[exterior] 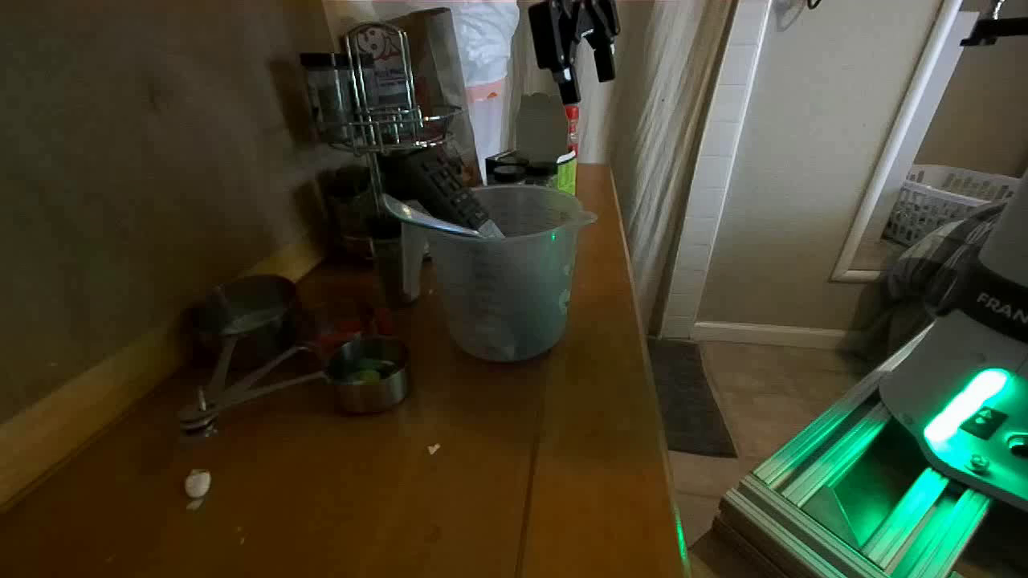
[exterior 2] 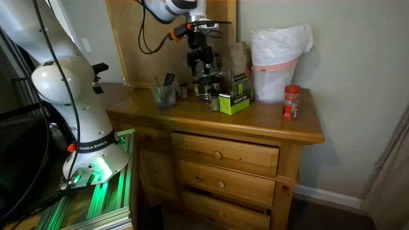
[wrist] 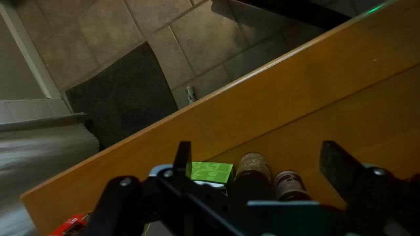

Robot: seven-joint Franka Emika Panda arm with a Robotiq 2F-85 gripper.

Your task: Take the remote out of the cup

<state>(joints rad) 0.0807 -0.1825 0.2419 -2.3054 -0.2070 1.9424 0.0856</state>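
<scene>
The cup, large and translucent, stands upright on the wooden dresser top, and it also shows in an exterior view. The black remote leans in the cup with its upper part above the rim; its lower end is hidden or blurred by the wall. It also shows in an exterior view. My gripper is open and empty in the air, over the spice jars, beside and higher than the cup. In the wrist view the fingers stand wide apart; cup and remote are out of that view.
A metal utensil leans in the cup. A wire spice rack, jars and a green tea box stand near the gripper. Metal measuring cups, a bagged bin and a red-capped bottle share the dresser top.
</scene>
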